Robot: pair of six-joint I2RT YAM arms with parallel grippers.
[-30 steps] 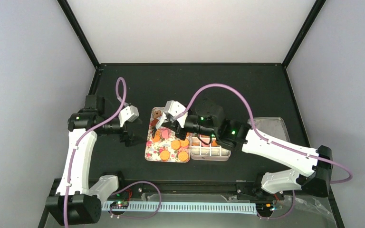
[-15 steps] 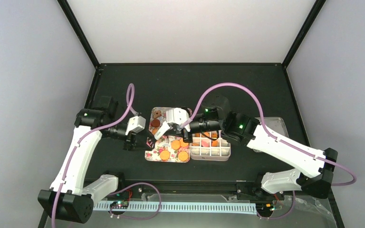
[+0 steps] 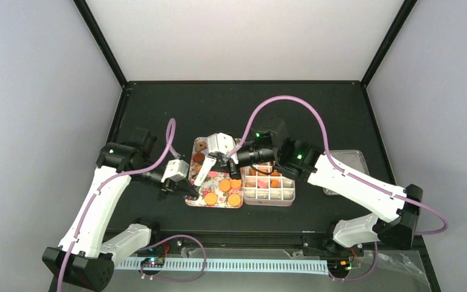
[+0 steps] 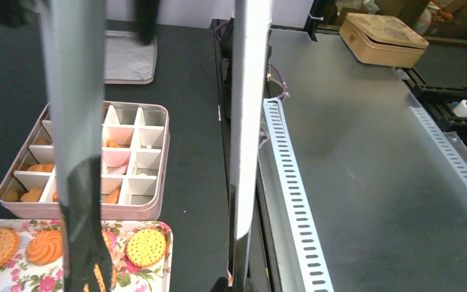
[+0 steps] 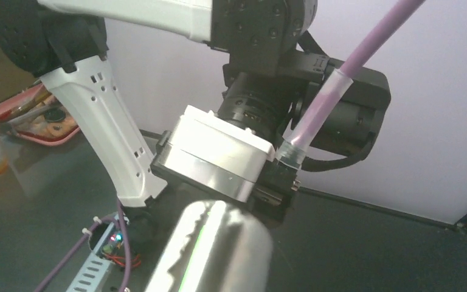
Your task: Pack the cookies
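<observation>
My left arm [image 3: 97, 201] has swung in from the left, and my left claw [image 3: 180, 189], spread a second ago, is now pressed together just beside the near-left corner of the flower-patterned rectangular tray [image 3: 190, 201]; whether it nips anything I cannot tell. My right claw [image 3: 213, 159] pinches the long metal tongs [image 3: 200, 174], black tips apart above the small round orange-golden cookies [image 3: 211, 198] on the tray; a few lie in the pale divided box [image 3: 269, 202] to the right. My arms crowd here: I judge a bump could jolt the tongs and scatter cookies.
</observation>
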